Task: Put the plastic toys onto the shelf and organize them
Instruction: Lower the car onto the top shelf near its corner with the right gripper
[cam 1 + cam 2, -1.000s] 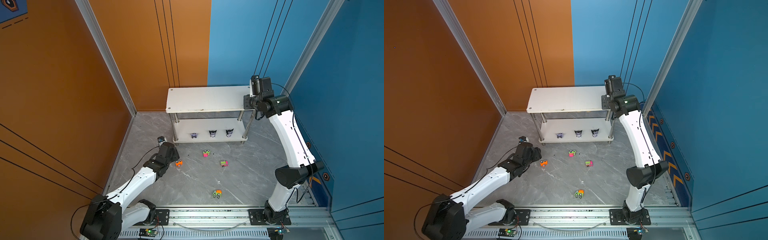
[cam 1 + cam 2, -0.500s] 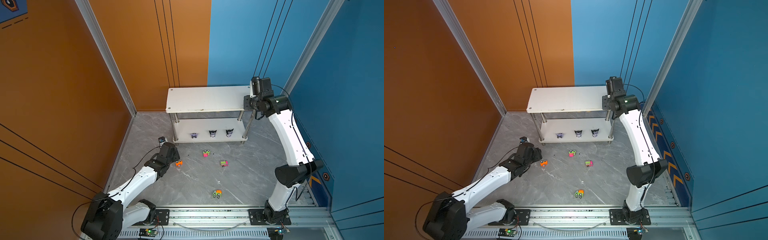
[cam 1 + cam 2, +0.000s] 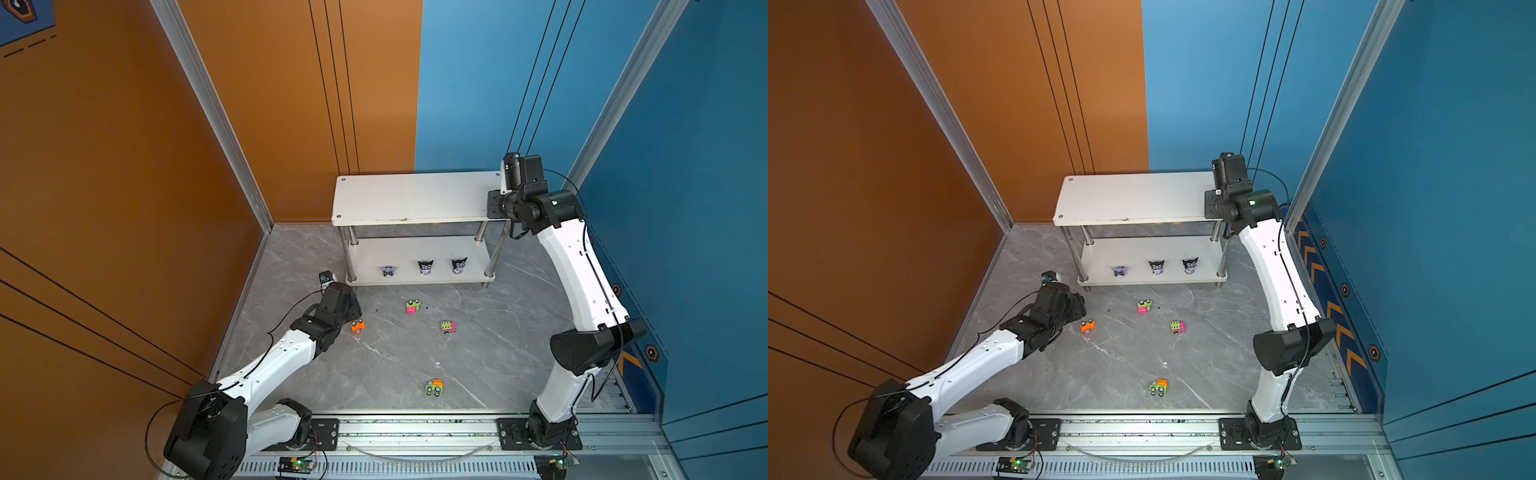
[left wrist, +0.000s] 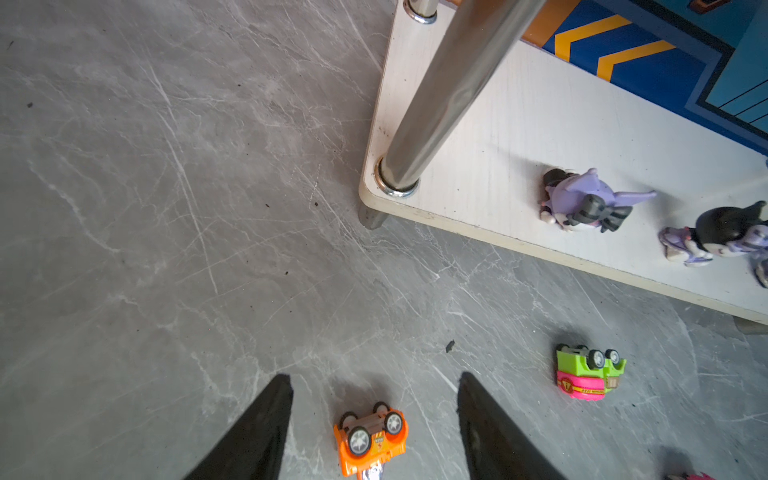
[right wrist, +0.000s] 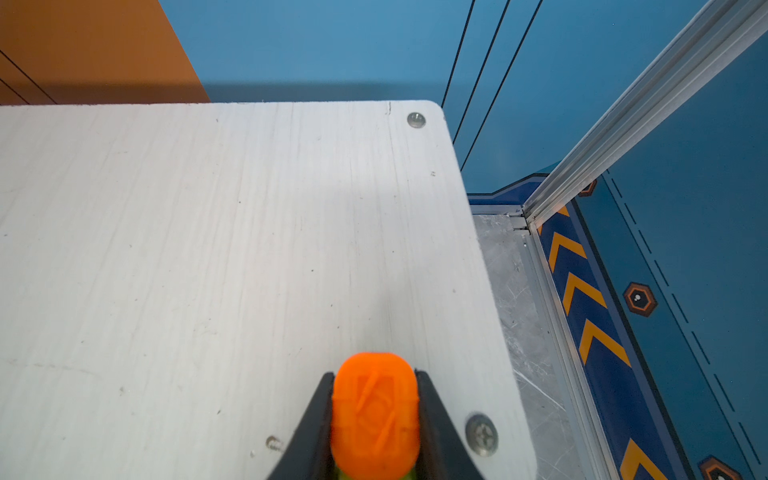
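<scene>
Now, my left pincer (image 4: 374, 378) stands partly open, low over the grey veined floor (image 4: 166, 249). Its black tapered fingers hang above the orange car (image 4: 370, 440), which lies wheels-up below them, untouched. Further right stands the shelf (image 3: 415, 197), matte white boards on chrome posts, with three glossy cat-eared figurines (image 3: 425, 267) lined along its lower tier. My right pincer (image 5: 374, 374) clamps a rounded, embossed orange toy (image 5: 374, 415) over the top tier's right end.

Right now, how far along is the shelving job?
Done: three figurines stand on the shelf's lower tier. In hand: right claw grips an orange toy over the top tier; left claw open above an overturned orange car. Left: that car and three more cars on the floor.
</scene>
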### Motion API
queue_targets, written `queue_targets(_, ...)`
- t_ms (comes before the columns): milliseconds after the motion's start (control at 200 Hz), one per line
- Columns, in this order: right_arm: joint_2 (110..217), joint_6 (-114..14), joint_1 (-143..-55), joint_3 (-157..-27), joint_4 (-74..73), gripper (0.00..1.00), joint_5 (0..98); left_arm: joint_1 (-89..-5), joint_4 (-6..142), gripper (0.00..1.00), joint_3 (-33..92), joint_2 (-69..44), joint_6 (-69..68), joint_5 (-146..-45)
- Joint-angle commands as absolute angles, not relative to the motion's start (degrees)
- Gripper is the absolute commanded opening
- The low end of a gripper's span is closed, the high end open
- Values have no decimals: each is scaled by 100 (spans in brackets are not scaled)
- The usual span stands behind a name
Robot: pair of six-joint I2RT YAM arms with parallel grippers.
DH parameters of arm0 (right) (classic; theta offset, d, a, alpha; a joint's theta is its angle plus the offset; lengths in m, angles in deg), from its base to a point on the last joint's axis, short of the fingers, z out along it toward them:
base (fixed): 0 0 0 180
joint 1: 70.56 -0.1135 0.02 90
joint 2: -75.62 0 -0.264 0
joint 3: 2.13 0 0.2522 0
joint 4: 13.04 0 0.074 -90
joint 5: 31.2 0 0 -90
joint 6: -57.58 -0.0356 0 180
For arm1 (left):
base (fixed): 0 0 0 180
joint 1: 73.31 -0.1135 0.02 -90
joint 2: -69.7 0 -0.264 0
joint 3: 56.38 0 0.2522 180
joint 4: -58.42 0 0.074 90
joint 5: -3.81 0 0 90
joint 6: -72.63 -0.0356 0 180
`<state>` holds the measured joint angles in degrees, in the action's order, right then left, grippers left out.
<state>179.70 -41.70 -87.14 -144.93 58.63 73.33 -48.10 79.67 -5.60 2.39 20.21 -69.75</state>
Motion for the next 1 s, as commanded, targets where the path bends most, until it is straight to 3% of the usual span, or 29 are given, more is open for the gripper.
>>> queue_targets(0, 18062, -4253, -8694, -14392, 5841, 21, 7184, -4747, 8110, 65, -399, 212, 2051, -6875)
queue_targets(265, 18207, -4241, -8648, -14538, 5777, 22, 7060, -4755, 8143, 65, -389, 212, 2047, -6854)
queue_targets(736, 18283, -4209, -8632, -14627, 5743, 49, 7009, -4718, 8185, 72, -387, 240, 2043, -6805)
queue_targets(996, 18050, -4226, -8647, -14618, 5708, 53, 6932, -4686, 8176, 72, -369, 202, 2039, -6802)
